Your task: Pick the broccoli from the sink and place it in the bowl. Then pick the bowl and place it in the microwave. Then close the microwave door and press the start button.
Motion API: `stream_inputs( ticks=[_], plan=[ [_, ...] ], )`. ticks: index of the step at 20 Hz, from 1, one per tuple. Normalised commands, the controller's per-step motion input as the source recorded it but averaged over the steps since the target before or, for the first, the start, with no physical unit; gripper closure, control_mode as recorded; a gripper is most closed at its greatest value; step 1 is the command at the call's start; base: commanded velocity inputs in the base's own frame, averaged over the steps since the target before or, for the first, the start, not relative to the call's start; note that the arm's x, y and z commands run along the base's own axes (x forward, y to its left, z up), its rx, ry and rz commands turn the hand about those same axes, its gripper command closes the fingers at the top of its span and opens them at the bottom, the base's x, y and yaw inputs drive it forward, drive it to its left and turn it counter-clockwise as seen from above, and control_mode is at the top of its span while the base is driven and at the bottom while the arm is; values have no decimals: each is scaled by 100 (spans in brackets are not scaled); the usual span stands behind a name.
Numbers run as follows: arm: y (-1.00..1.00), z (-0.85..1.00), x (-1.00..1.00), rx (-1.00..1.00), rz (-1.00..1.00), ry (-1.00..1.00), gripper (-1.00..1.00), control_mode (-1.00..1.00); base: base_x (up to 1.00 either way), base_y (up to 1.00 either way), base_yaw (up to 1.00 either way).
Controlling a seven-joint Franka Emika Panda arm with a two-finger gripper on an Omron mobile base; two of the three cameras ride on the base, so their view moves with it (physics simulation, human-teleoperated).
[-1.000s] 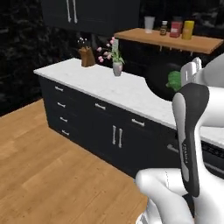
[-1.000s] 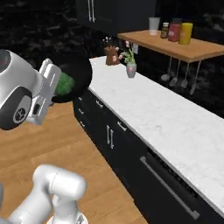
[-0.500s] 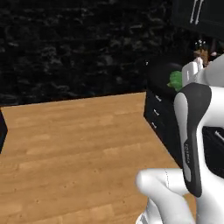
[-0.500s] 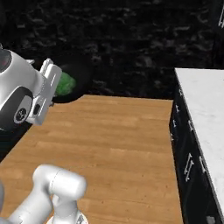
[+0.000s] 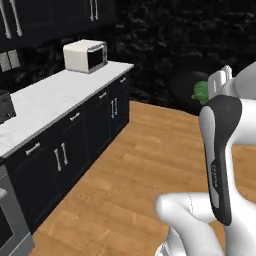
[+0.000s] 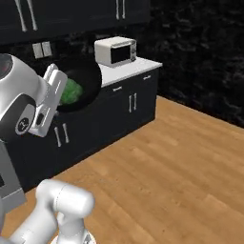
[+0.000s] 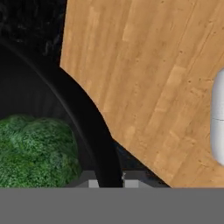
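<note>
Carrying bowl (image 6: 82, 83), no legible labels

A home kitchen: dark cabinets (image 5: 85, 135) under a pale marble bench (image 5: 50, 100), a microwave (image 5: 86, 55) on top, wood floor (image 5: 135, 170).

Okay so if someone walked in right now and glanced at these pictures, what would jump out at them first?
Probably the glossy black bowl held up in the air by the gripper, which pinches its rim, with the bright green broccoli sitting inside it. Next would be the white microwave on the pale counter at the far end of the dark cabinets, across a wide stretch of wooden floor.
</note>
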Motion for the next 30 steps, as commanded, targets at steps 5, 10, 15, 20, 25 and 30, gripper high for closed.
stream_inputs(
  ticks=[5, 10, 15, 20, 25, 30],
  plan=[
    [0, 0, 0, 0, 0, 0, 100, 100, 0, 0, 100],
    [0, 0, 0, 0, 0, 0, 100, 100, 0, 0, 100],
    [0, 0, 0, 0, 0, 0, 100, 100, 41, 1, 91],
    [0, 0, 0, 0, 0, 0, 100, 100, 77, 0, 86],
    [0, 0, 0, 0, 0, 0, 100, 100, 74, -20, 67],
    [0, 0, 0, 0, 0, 0, 100, 100, 26, -94, 29]
  ],
)
